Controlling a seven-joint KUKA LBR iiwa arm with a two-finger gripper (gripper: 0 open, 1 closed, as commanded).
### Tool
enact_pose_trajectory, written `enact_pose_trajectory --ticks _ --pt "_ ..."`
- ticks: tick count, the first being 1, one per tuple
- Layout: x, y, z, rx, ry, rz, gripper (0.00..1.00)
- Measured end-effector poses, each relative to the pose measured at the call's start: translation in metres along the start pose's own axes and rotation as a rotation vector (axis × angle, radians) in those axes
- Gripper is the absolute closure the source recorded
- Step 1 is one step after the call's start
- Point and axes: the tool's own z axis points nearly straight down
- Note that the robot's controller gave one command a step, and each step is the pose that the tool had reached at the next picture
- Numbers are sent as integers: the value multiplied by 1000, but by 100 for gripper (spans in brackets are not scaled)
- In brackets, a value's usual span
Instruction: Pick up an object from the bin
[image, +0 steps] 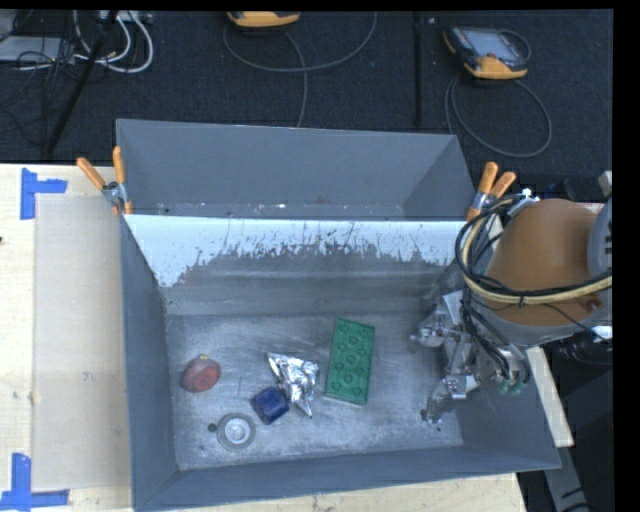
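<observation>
cap (235, 431), blue bit (270, 403), foil (296, 377) front-left | gripper (437, 408) low at right, over bare bin floor (395, 425), jaws: cannot tell | nearest: green brick (351, 361) mid-bin, flat; likely light, stiff, slick, so pinch across long edges

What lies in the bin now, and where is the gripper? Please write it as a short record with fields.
container: grey metal bin
gripper: gripper, low near the bin's right wall in the view, over bare floor
nearest thing: green flat studded plastic brick, mid floor, apart from the gripper
beside the brick: crumpled silver foil piece, touching a small blue block
far left: red round lump; small silver round cap near the front wall
task state: no thing lifted; all five lie on the floor
</observation>
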Motion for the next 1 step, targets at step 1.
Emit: enact_pose_trajectory --ticks 1 --pt "-28 110 52 -4 1 -71 0"
